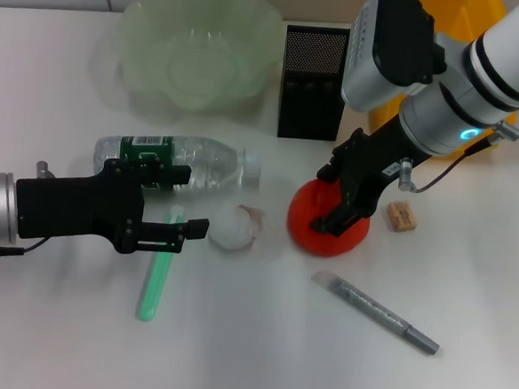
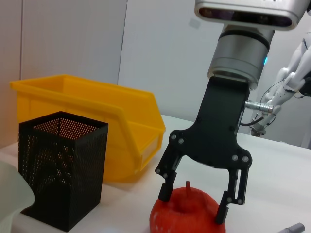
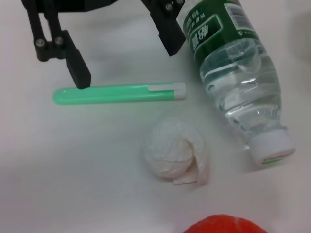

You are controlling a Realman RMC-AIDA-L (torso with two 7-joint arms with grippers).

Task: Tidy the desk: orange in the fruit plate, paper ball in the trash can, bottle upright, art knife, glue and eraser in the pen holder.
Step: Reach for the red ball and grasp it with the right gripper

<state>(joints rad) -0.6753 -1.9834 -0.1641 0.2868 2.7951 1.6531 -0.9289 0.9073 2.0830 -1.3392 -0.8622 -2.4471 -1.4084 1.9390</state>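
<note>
My right gripper (image 1: 344,200) straddles the round orange-red fruit (image 1: 328,226) from above, fingers spread to either side, not yet clamped. The pale green ruffled fruit plate (image 1: 198,52) lies well away toward my left. My left gripper (image 1: 172,202) hangs open over the lying clear bottle (image 1: 199,165).

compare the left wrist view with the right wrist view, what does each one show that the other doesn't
Only the left wrist view shows the black mesh pen holder, the yellow plastic bin behind it, and the right gripper, jaws open astride the fruit.

Only the right wrist view shows the crumpled white paper ball, the green glue stick, the clear plastic water bottle lying on its side, and the left gripper with jaws open above the glue stick.

Both show the round orange-red fruit and the white desk.
</note>
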